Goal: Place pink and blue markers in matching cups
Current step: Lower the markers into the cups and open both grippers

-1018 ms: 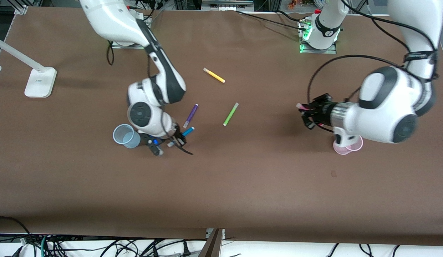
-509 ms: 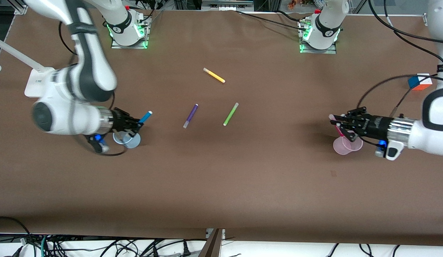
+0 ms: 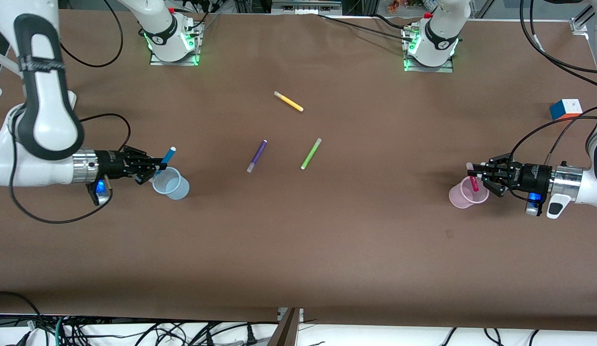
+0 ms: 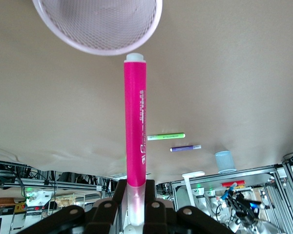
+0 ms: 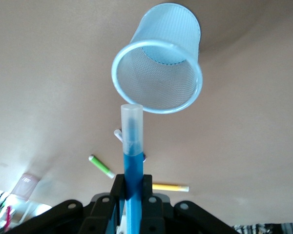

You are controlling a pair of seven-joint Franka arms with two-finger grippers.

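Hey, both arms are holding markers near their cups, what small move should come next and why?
Probably nudge each marker over its cup's mouth before letting go: the right gripper holds the blue marker beside the blue cup rim, and the left gripper holds the pink marker at the pink cup rim.

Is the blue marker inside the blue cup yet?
Not yet. The right claw holds the blue marker, its capped end just short of the blue cup rim.

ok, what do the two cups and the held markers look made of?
Blue cup and pink cup: likely thin translucent plastic, fine mesh-like texture, light showing through the walls. Pink marker in the left gripper and blue marker in the right gripper: smooth plastic barrels with slight sheen; the blue one's pale cap looks frosted.
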